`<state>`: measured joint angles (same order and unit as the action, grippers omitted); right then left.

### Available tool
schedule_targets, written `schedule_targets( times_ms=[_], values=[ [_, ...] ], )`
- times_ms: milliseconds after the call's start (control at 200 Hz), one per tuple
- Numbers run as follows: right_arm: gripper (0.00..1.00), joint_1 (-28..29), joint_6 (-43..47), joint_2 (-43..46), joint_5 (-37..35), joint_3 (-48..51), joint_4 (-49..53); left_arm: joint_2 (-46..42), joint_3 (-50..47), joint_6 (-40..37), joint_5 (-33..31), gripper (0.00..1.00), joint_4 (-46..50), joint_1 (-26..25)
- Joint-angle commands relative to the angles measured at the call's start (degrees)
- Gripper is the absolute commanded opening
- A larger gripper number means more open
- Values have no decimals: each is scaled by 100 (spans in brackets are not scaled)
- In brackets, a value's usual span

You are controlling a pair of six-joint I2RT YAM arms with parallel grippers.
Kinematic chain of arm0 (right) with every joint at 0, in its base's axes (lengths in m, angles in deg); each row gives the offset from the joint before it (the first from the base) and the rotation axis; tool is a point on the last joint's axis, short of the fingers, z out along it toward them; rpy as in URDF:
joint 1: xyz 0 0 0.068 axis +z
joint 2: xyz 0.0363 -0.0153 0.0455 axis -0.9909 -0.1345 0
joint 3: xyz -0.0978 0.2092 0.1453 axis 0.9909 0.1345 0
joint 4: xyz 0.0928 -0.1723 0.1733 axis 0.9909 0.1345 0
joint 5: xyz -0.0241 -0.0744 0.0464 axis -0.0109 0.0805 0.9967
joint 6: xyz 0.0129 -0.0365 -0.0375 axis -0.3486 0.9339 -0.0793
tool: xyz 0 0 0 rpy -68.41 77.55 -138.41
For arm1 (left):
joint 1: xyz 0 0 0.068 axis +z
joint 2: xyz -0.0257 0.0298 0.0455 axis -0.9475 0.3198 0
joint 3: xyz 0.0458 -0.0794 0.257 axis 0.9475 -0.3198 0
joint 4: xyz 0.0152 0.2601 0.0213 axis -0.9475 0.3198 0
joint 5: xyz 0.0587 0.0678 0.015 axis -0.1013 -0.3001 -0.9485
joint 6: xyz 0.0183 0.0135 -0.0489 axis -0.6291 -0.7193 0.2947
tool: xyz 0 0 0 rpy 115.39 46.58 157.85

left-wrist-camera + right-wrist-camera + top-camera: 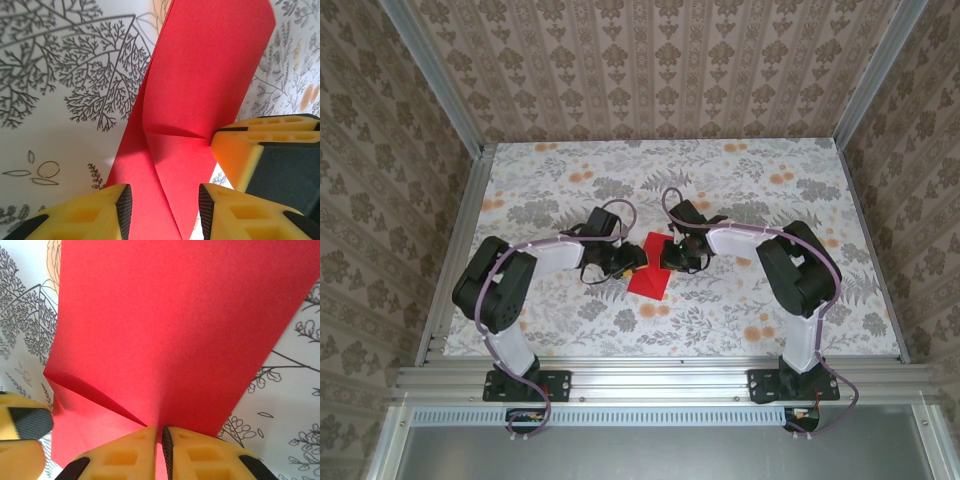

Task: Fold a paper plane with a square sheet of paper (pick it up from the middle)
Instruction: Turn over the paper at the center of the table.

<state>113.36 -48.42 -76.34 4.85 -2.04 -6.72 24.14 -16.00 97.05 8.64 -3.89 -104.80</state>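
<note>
Lying at the middle of the tabletop (740,170), the square sheet of paper (649,275) is partly creased. Expect it to be light, limp and easily torn, and likely to slip on the smooth surface; take hold beside a crease, near the middle. The right fingers (125,455) are slightly open at the sheet. The left fingers (95,215) stand released, astride it.
</note>
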Motion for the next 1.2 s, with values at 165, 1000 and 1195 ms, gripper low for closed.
schedule_targets(
  times_ms=[165,1000,1195],
  values=[
    [15,-129,-390,-217,281,525,-371,335,225,133,416,39,-233,-74],
    [53,-607,-614,1890,-76,1005,-879,-900,437,-1220,-1220,3,1207,67],
    [74,-746,-395,2870,-1339,1481,-557,-1578,1208,-2069,-3549,4,3198,-89]
  ],
)
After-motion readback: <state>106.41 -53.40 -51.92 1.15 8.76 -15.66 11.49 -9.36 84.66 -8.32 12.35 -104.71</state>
